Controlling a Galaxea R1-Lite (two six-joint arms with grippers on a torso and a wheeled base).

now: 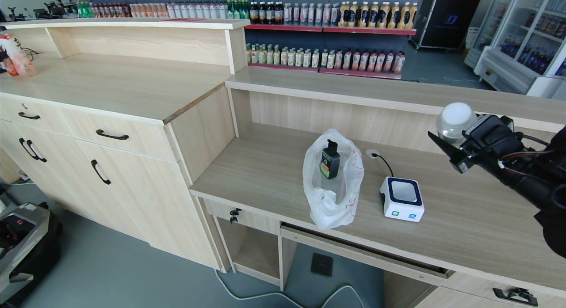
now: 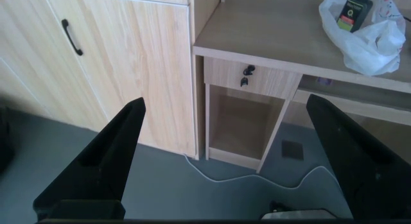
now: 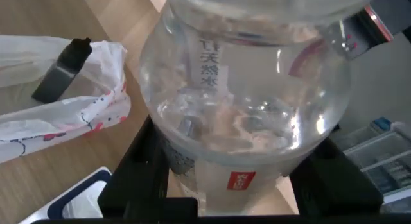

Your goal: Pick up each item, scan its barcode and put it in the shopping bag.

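Observation:
A clear plastic jar with a white lid hangs in the air at the right, above the counter, with my right gripper shut on it. From the right wrist the jar looms close between the dark fingers. A white shopping bag stands open on the counter, with a dark pump bottle inside. The white barcode scanner sits just right of the bag, below and left of the jar. My left gripper hangs open over the floor, in front of the counter; the bag is far off.
The counter has bare wood to the right of the scanner. A scanner cable runs to a hole at the back. A taller cabinet counter stands at left. Shelves of bottles line the back wall.

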